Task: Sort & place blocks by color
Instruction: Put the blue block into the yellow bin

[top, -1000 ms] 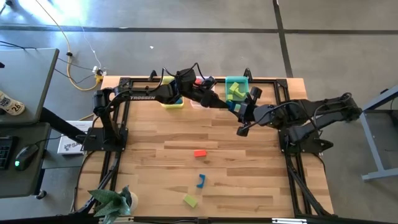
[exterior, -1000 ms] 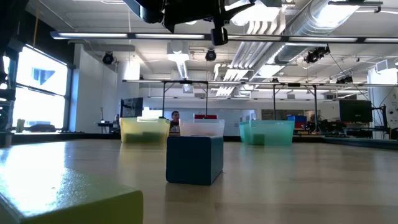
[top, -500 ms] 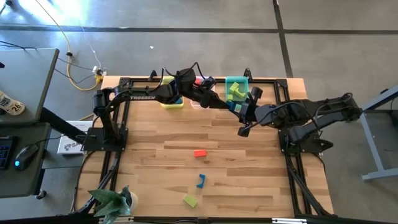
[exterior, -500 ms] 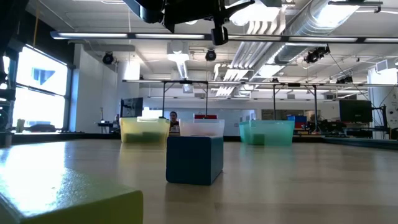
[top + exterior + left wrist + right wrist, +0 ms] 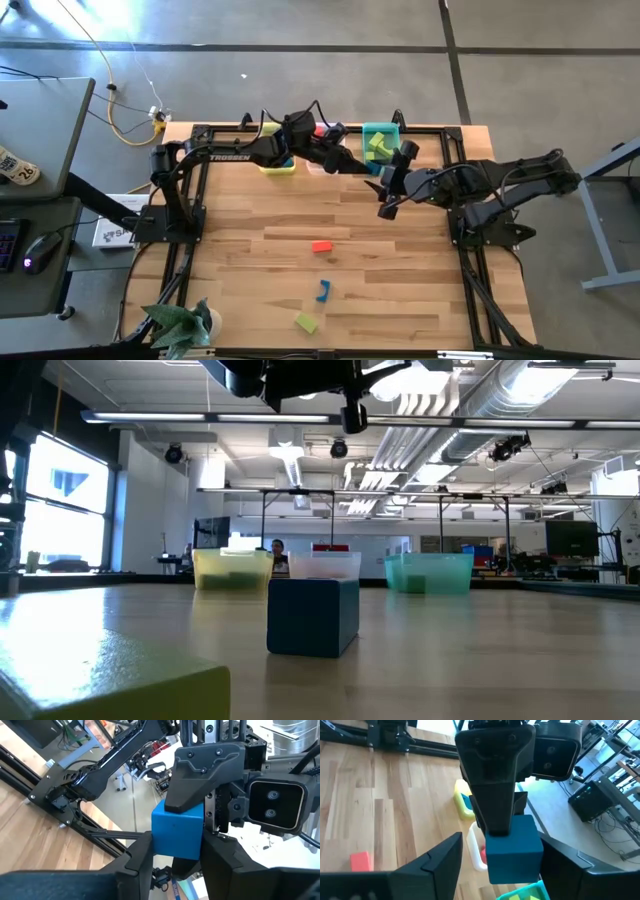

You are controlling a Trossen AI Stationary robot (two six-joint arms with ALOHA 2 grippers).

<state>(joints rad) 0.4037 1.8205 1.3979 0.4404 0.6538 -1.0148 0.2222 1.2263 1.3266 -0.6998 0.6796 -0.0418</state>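
Note:
A blue cube (image 5: 177,832) hangs in the air over the table's far part, near the teal bin (image 5: 381,140). My left gripper (image 5: 177,855) is shut on it. My right gripper (image 5: 500,862) faces it from the opposite side, open, one finger on either side of the cube (image 5: 512,850) and apart from it. On the table lie a red block (image 5: 321,246), a blue arch (image 5: 323,291) and a yellow-green block (image 5: 306,322). Yellow-green blocks lie in the teal bin. My left gripper pinches the blue cube between its two fingers, on two opposite faces (image 5: 159,840). The fingers come in level from the table's left side. The cube is lifted clear, high above the table, sitting square in the hold.
A yellow bin (image 5: 278,162), a clear bin (image 5: 324,565) and the teal bin stand in a row along the far edge. A potted plant (image 5: 180,325) sits at the near left corner. The wooden table's middle (image 5: 300,210) holds the red block.
My right gripper has opened and let go of the blue cube, which stays in place in my left gripper. Both arms have kept still.

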